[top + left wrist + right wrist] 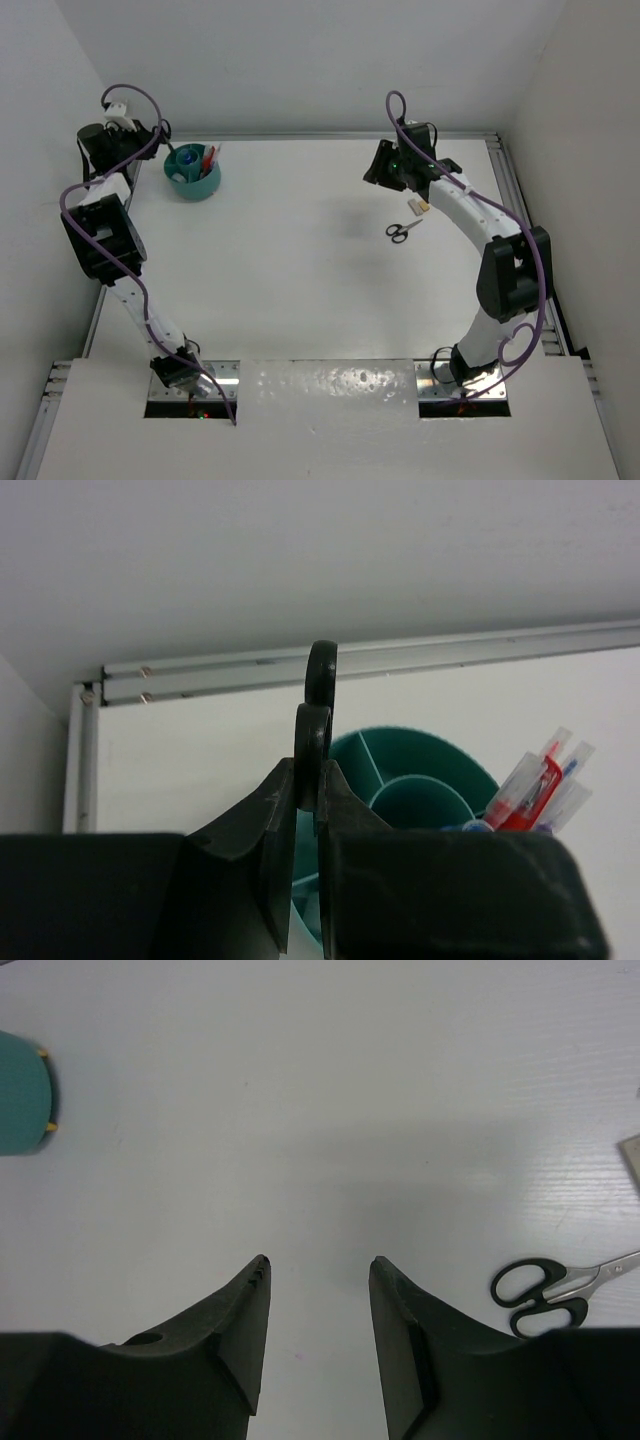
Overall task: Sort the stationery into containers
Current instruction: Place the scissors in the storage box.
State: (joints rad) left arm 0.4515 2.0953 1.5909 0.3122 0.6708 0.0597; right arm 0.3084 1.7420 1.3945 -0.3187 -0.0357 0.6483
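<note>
Left end effector (pixel 308 780): fingers together, clamped on black handle of held scissors (pixel 318 705); handle loops protrude above fingertips. Teal organiser (pixel 425 750) just beyond and below it, inner dividers visible. Red and blue pens (pixel 538 785) stand in compartment to its right.

Right end effector (pixel 318 1270): fingers apart, nothing between them, hovering over bare worktop (pixel 300 1110). Second scissors (pixel 548 1290) lie flat on worktop just right of its right finger. Beige block (pixel 421 206) lies beyond them, farther right.
</note>
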